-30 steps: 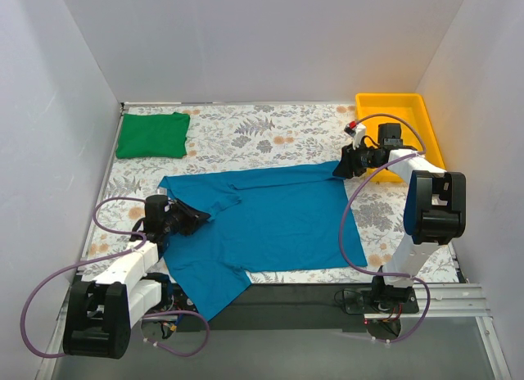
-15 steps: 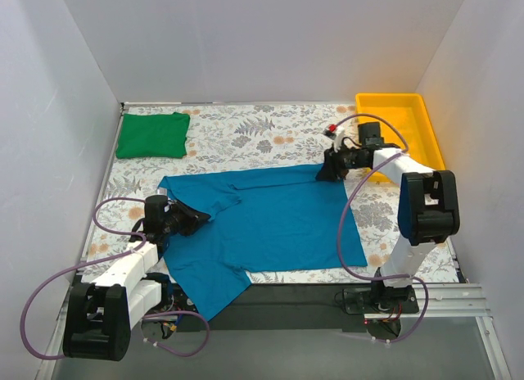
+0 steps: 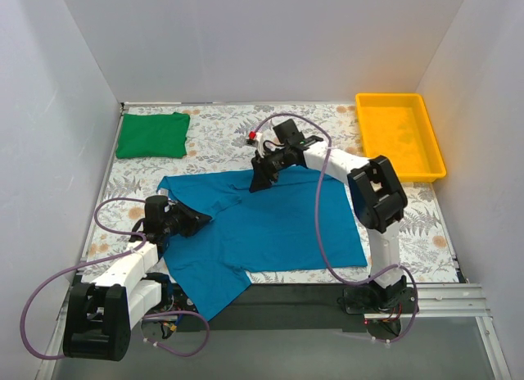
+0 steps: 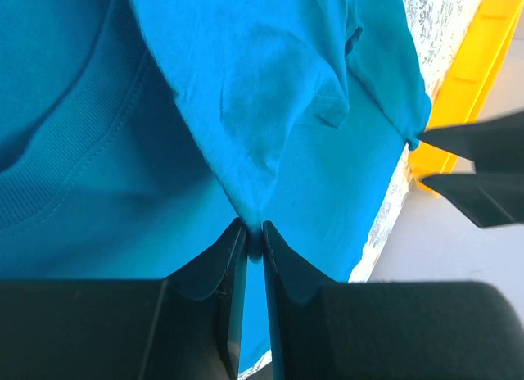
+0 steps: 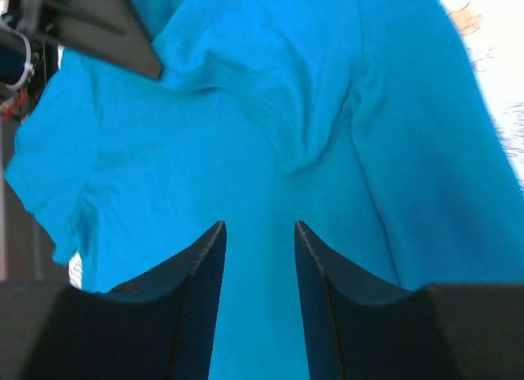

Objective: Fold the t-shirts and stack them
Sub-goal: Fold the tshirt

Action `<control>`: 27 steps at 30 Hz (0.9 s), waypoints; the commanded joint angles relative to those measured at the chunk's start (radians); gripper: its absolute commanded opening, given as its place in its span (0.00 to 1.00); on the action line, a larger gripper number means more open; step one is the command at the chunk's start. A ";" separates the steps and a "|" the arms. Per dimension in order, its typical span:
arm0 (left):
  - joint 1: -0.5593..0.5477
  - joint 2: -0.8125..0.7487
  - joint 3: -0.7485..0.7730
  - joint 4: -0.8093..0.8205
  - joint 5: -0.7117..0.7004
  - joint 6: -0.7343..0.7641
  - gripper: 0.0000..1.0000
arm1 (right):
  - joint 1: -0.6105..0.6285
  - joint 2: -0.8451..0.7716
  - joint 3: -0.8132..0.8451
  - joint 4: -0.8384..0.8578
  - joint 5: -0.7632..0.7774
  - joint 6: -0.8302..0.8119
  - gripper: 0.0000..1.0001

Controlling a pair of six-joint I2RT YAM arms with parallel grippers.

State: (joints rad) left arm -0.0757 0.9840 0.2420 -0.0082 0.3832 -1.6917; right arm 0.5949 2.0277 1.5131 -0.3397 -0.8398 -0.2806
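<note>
Moved since before: our right gripper [image 3: 260,182] has swung away from the yellow tray [image 3: 397,134], going leftward along the far edge of the teal-blue t-shirt [image 3: 278,224]. It now sits over that edge near the middle of the table [image 3: 237,134]. Our left gripper [image 4: 254,232] has kept its place.
Right gripper: its fingers stand parted at a middling gap and point down at the shirt. In its wrist view we see only rumpled teal cloth beyond the gap, with nothing clamped between the fingers.
Left gripper: its fingers are drawn nearly together and pinch a raised ridge of teal cloth just beside the ribbed collar.
Around: the green t-shirt [image 3: 152,134] lies folded into a square at the far left corner, well apart from the teal one. The yellow tray sits at the far right, apart from both shirts.
In the way: our right arm [image 3: 340,163] stretches over the shirt's far right part and hides that corner from us. Its purple cable [image 3: 317,224] loops across the shirt's right half.
Teal shirt, place: it lies spread flat on the near half of the floral table, between our two arms.
Teal shirt, heading: the collar points to our left and the straight hem to our right. The long axis runs left to right, slightly skewed. One sleeve drapes over the near edge of the table on the left.
</note>
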 commanded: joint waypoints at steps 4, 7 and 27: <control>0.004 -0.025 0.022 -0.012 0.032 -0.005 0.12 | 0.055 0.104 0.087 0.037 0.077 0.251 0.46; 0.004 -0.030 0.017 -0.009 0.036 -0.008 0.12 | 0.071 0.123 0.091 0.062 0.105 0.304 0.46; 0.004 -0.034 0.014 -0.009 0.043 -0.013 0.11 | 0.100 0.198 0.134 0.099 0.114 0.379 0.46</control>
State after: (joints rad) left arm -0.0757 0.9710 0.2420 -0.0078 0.4091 -1.6928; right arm 0.6834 2.2307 1.6142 -0.2596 -0.7296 0.0868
